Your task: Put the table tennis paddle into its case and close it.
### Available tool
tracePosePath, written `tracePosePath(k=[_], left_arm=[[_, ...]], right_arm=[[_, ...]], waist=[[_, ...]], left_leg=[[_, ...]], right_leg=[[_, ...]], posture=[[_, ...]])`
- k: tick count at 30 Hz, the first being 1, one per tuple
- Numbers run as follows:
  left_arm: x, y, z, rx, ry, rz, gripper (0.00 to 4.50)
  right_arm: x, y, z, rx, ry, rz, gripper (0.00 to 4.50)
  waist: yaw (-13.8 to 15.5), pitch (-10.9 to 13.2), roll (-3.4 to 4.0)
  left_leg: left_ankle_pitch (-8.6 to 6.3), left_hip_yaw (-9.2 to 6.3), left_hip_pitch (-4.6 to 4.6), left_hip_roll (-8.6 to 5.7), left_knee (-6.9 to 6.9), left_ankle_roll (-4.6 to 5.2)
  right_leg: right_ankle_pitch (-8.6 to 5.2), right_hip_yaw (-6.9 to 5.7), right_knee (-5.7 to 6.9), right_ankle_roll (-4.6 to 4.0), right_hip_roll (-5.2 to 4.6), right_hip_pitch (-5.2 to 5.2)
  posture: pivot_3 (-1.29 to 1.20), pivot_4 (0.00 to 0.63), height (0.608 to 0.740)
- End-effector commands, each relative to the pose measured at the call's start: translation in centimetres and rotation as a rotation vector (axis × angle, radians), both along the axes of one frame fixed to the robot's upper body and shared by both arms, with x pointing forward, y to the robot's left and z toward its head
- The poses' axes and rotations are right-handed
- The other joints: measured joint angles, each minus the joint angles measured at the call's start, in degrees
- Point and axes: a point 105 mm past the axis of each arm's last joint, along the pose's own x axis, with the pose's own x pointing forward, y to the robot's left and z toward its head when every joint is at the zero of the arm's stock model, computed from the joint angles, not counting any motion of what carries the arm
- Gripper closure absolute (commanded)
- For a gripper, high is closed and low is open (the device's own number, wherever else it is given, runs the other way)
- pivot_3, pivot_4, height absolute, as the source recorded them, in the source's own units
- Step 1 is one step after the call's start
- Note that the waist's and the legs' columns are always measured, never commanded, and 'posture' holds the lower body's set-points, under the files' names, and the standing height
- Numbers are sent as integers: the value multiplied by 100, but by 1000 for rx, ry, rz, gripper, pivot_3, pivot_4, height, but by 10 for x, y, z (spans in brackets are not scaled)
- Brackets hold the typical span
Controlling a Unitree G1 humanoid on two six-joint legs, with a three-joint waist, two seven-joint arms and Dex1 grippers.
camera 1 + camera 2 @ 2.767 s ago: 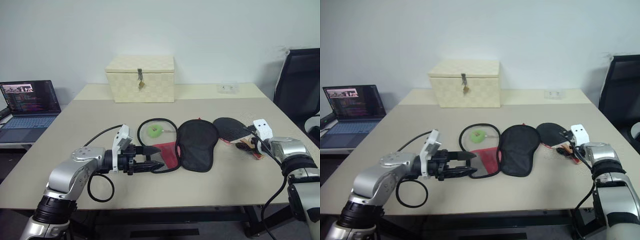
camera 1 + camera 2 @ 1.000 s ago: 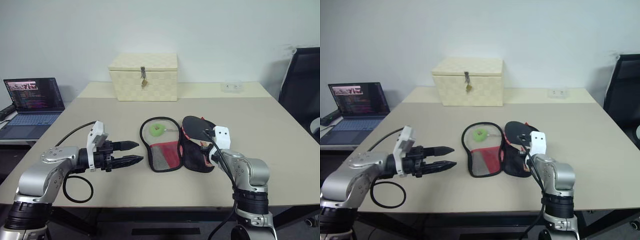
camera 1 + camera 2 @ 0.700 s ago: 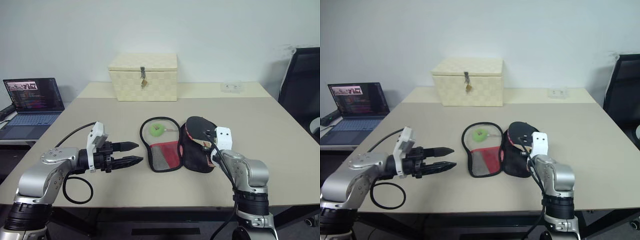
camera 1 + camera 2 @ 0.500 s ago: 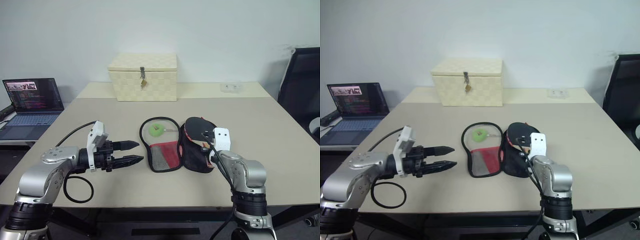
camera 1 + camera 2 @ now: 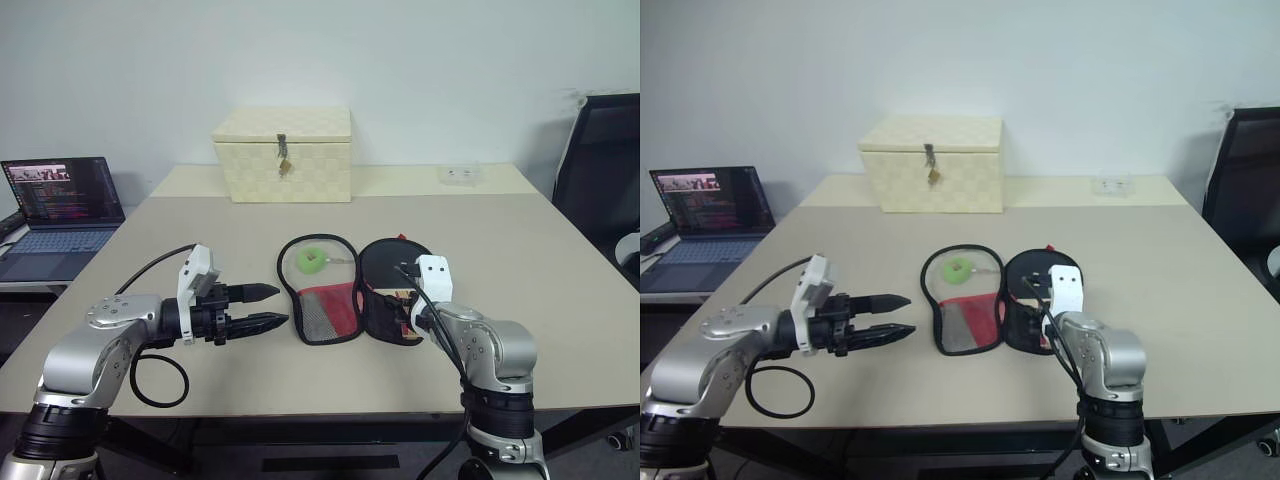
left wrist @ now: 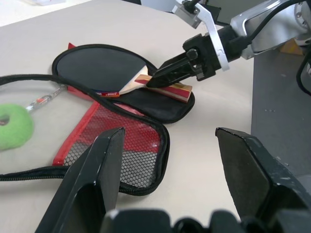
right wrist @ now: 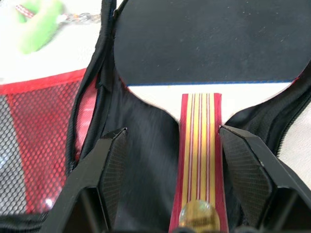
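Paddle (image 7: 204, 43) lies on the open case's (image 5: 345, 300) black half, right pincer (image 7: 170, 194) spread wide astride the handle, gripping nothing. Left pincer (image 5: 268, 306) hovers open, empty. Folding and zipping remain.

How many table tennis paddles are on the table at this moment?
1. The table tennis paddle lies in the right half of the open case, its handle between the right gripper's open fingers. None other is visible.
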Motion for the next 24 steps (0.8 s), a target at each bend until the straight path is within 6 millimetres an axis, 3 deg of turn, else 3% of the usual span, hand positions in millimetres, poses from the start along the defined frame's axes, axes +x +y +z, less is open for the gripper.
tracePosePath(k=[1,5,9,13,16,19,24], left_arm=[[1,3,4,2,-31,13,1250],[4,7,0,1,-17,39,1250],[12,16,-7,10,2,103,1250],[23,25,-13,32,-1,181,1250],[40,35,-24,104,-28,274,1250],[60,44,-33,157,-48,369,2162],[87,48,-50,212,-35,452,3882]], right_arm=[[-7,14,11,45,-30,61,1254],[-8,20,16,66,-40,84,1254],[-6,11,30,28,-101,115,1254],[-19,11,58,-55,-238,347,1254],[-34,-4,80,-118,-323,509,1254],[-46,-16,91,-151,-358,612,1201],[-66,-23,87,-187,-351,739,1201]], waist=[[-5,0,0],[-32,0,-1],[-46,-1,-1],[-36,0,0],[-29,0,-1],[-8,-2,-4],[3,-3,-9]], left_leg=[[0,0,0,0,0,0],[0,-2,2,1,0,0],[0,-3,1,-1,1,0],[0,-3,0,-2,1,0],[-1,-1,0,-2,-1,1],[-1,0,0,-3,2,2],[-1,8,-3,-3,3,2]], right_leg=[[0,0,0,0,0,0],[0,0,1,0,0,0],[0,1,3,0,0,0],[0,-2,-2,1,-1,1],[-1,-5,-6,2,0,2],[-1,-12,-10,2,2,8],[0,-9,-12,2,2,8]], posture=[[0,150,740],[0,150,740],[0,150,740],[0,150,740],[0,150,740],[0,150,740],[0,150,740]])
